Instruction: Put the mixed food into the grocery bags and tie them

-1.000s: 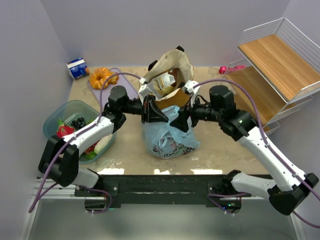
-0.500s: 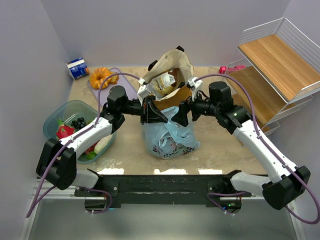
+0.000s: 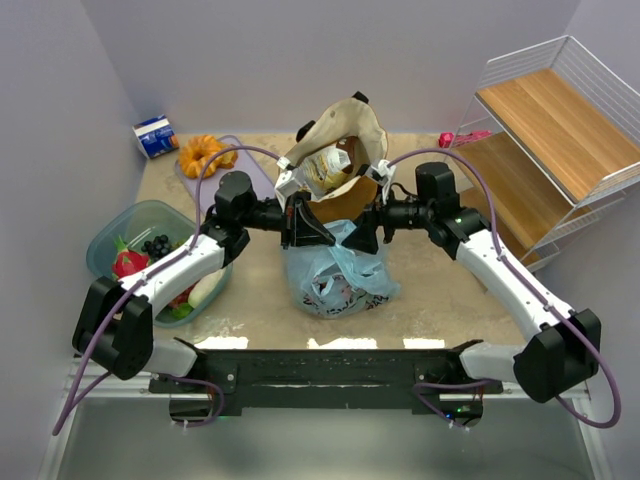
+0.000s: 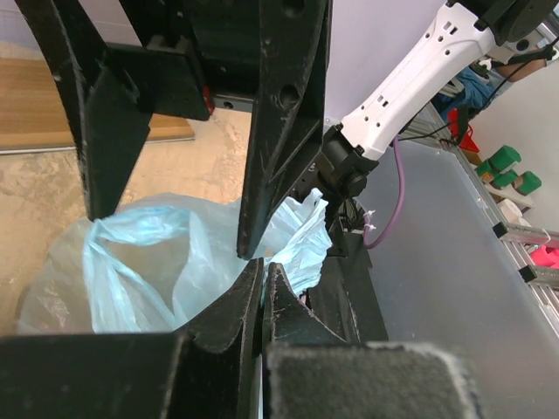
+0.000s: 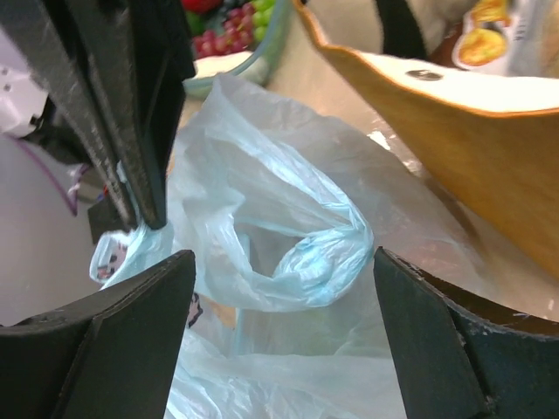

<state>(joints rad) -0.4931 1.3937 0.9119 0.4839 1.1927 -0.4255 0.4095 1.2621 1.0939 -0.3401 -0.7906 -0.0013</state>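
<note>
Left tool [image 3: 322,236], overhead view: pressed together at the upper left of the thin light-blue printed plastic bag [image 3: 335,285].
Right tool [image 3: 356,238], overhead view: at the blue bag's upper right, tips near the left tool's; its spread is hard to read from here.
Blue bag, overhead view: slumped on the tan surface [image 3: 450,290], between the two arms.
Tote, overhead view: mustard-tan fabric tote with black handles [image 3: 350,125] just behind the blue bag, mouth gaping, a brown snack packet [image 3: 325,168] inside.
Tub, overhead view: clear teal plastic tub [image 3: 115,235] well left of the blue bag, with red and dark fruit in it.
Rack, overhead view: white wire rack with wooden shelves [image 3: 560,110] well right of the blue bag.
Left tool, left wrist view: fingers [image 4: 278,305] shut tight, pinching a gathered fold at the blue bag's top.
Right tool, left wrist view: two black fingers [image 4: 284,131] stand apart above the blue bag; one tip comes down just beside the left tool's tips.
Right tool, right wrist view: fingers [image 5: 113,349] spread wide, a rolled loop of the blue bag [image 5: 323,257] between them, touching neither.
Left tool, right wrist view: black fingers [image 5: 131,131] come down onto the blue bag's far edge.
Tote, right wrist view: its tan wall [image 5: 454,131] just beside the blue bag.
</note>
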